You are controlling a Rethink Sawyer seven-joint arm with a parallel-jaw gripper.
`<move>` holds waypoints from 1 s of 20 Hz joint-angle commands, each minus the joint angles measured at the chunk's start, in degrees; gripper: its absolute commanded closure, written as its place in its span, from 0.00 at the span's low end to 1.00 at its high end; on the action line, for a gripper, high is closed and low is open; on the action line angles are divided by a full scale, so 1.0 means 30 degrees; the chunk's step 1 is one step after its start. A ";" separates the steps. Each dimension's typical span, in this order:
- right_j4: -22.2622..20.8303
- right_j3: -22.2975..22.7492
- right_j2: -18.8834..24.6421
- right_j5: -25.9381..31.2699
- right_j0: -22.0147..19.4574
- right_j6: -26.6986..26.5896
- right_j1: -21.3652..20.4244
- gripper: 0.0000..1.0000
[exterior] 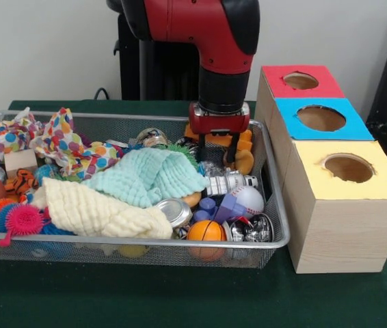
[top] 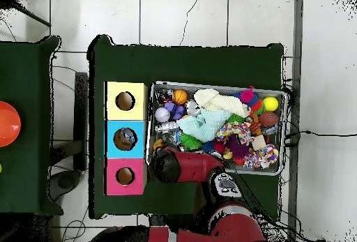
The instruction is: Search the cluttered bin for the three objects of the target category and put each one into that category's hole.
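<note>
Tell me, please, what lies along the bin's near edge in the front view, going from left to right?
Pink spiky ball → cream cloth → metal can → small basketball → crushed shiny can, then the yellow-topped box outside the bin.

The red and black arm [exterior: 207,41] reaches straight down from twelve o'clock, its claw [exterior: 219,140] hidden low.
</note>
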 commanded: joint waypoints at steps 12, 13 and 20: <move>-0.0331 -0.2709 0.0452 0.0213 -0.1010 0.1765 0.2760 0.00; -0.0325 -0.2888 0.0465 0.0143 -0.0991 0.1763 0.2933 0.00; -0.0382 -0.3392 0.0446 -0.0102 -0.0889 0.1777 0.3403 0.00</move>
